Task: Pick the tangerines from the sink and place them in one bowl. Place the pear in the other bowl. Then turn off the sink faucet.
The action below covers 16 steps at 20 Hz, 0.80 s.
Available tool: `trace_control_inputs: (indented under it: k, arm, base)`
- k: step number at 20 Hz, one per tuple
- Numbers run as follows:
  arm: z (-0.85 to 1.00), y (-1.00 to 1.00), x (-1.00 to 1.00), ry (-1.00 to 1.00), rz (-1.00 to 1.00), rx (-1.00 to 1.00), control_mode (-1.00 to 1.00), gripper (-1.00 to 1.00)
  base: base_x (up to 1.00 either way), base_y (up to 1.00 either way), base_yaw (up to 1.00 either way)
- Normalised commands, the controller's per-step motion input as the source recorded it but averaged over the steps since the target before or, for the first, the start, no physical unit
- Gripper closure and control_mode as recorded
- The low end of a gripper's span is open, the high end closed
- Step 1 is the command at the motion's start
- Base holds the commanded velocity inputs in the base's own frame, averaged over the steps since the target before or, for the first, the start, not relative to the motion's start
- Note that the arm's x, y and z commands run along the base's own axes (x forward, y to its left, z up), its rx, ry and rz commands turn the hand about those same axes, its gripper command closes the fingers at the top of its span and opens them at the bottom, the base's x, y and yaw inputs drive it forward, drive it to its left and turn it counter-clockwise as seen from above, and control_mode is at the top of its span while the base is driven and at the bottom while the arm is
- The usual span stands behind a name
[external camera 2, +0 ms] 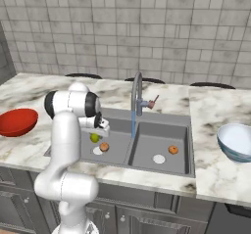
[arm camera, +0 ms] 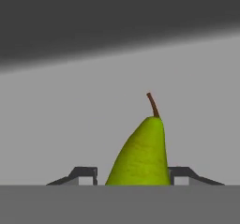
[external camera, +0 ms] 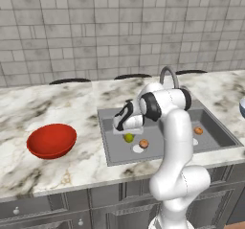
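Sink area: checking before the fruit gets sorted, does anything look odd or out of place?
Yes: the faucet is running, a thin stream falling into the sink while the hand closes around the pear. Nothing looks spilled or damaged.

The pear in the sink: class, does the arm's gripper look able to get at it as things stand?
Probably yes. The gripper is already down in the sink, with the pear between its fingers. Nothing sits between them; the nearest tangerine lies off to one side.
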Motion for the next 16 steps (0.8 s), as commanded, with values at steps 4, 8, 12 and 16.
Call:
trace_control_inputs:
  k: [4,8,12,16]
  arm:
    - [0.39,-0.01,-0.24,-0.12,-0.15,0.0,-1.0,1.0]
    - [0.56,-0.06,-0.24,-0.08,-0.13,0.01,-1.0,1.0]
    - [0.65,-0.06,-0.25,-0.05,-0.13,0.05,-1.0,1.0]
    - [0.7,-0.01,-0.36,-0.01,-0.11,0.09,-1.0,1.0]
  base:
    - [0.0,0.0,0.0]
    - [0.0,0.0,0.0]
    - [0.0,0.0,0.0]
    - [0.0,0.0,0.0]
